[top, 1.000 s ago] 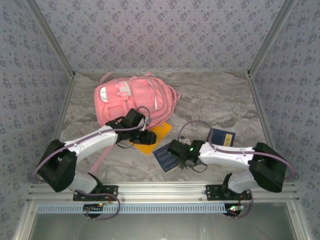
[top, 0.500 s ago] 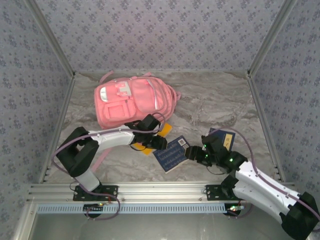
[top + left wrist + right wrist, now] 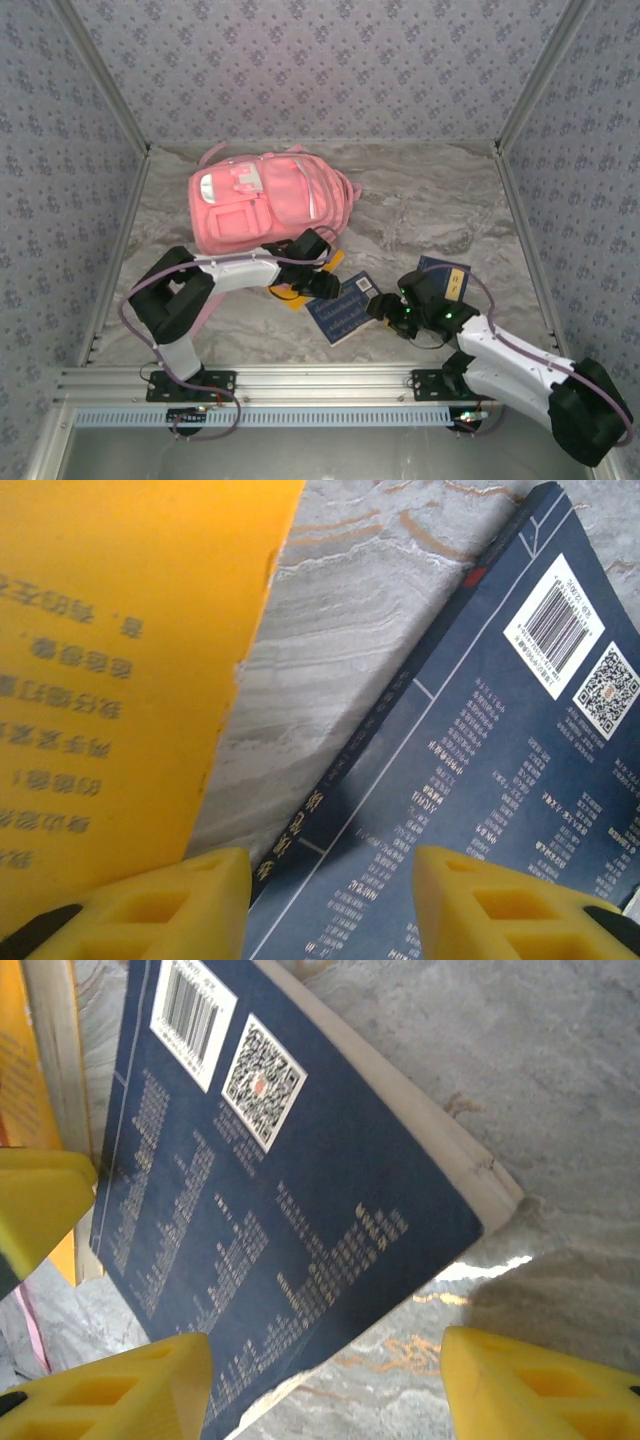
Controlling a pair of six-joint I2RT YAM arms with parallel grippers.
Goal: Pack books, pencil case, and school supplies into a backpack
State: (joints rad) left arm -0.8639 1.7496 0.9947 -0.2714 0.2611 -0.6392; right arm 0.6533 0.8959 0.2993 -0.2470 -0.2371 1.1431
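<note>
Pink fabric, white-trimmed, the backpack (image 3: 265,205) lies at the far left of the marble table (image 3: 430,210), front pockets facing up. From above its inside cannot be seen, so what it holds cannot be told. The books in sight lie outside it, on the table.

A yellow book (image 3: 120,660) rests just at the near edge of the backpack, partly under the left arm. Beside it, slightly apart, a navy book (image 3: 345,308) lies flat with its barcode and QR code up. A second navy book (image 3: 447,277) sits to the right, partly hidden by the right arm.

The left gripper (image 3: 325,287) hangs over the strip of bare table between the yellow book and the navy book. Its jaws are spread and clasp nothing: one yellow pad (image 3: 170,905) is over the yellow book's edge, the other over the navy cover.

The right gripper (image 3: 381,305) is low at the navy book's opposite corner. Its jaws are parted wide, and its fingers (image 3: 540,1390) do not touch the book.
</note>
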